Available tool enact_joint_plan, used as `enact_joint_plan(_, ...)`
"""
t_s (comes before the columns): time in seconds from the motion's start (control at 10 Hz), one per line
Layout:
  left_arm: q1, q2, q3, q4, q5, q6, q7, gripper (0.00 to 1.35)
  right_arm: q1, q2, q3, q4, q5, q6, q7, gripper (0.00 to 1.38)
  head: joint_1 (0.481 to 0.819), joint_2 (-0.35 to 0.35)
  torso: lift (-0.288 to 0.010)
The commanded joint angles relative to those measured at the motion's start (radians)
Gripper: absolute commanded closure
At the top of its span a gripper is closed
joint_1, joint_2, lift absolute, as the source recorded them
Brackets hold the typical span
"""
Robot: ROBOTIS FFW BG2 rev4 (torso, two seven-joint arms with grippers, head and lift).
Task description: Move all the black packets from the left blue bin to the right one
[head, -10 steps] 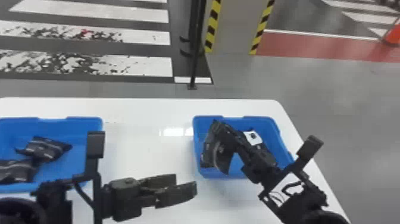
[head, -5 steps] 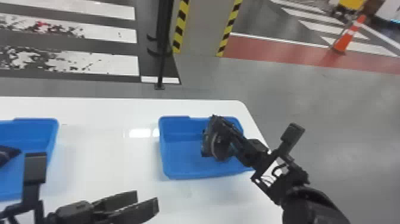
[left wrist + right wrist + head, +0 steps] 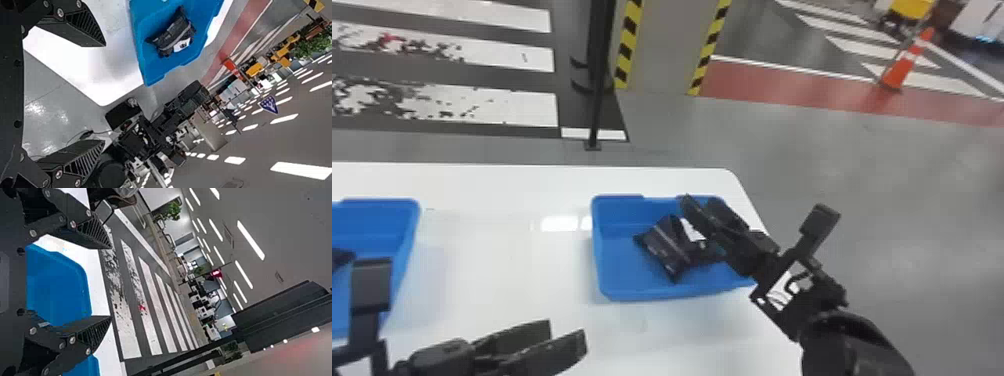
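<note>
Through the head view we looked down on a white table with two blue bins. In the right blue bin lay black packets, crumpled, with a pale stripe and a white label; we could not tell how many were bunched there. In the left blue bin, the end of another black packet poked in at the view's left edge.

Our right gripper hung over the far right part of the right bin, its two fingers parted. The right wrist view made that plainer: there the right gripper had its fingers well apart, with blue bin plastic and white tabletop beyond them and nothing held. It also gave us the striped floor and the ceiling lights.

Our left gripper was over the near side of the table, between the bins, where the head view gave its fingers a narrow, slanted gap. In the left wrist view we saw the left gripper spread wide and empty. That view also gave us another side of the bunched packets, with the label at their edge, and a blue sign among the things in the room behind.
</note>
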Motion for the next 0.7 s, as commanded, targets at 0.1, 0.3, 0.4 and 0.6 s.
enact_joint_plan(0.1,0.021,0.003,0.036,-0.017,-0.016,-0.103,0.000,0.18,0.119,0.031,0.002,-0.100,0.102,-0.130,0.001,0.32,0.695,-0.347,-0.121)
enact_joint_plan(0.3,0.062,0.002,0.092,-0.056,-0.042,-0.125,0.006,0.18,0.210,0.079,0.016,-0.161,0.152,-0.211,-0.001,0.33,0.695,-0.327,-0.121)
enact_joint_plan(0.4,0.092,-0.003,0.132,-0.078,-0.050,-0.145,0.010,0.18,0.251,0.109,0.020,-0.179,0.178,-0.247,-0.001,0.33,0.695,-0.304,-0.121)
enact_joint_plan(0.6,0.129,-0.017,0.217,-0.103,-0.068,-0.169,0.020,0.18,0.359,0.148,0.022,-0.245,0.219,-0.336,-0.007,0.33,0.695,-0.252,-0.121)
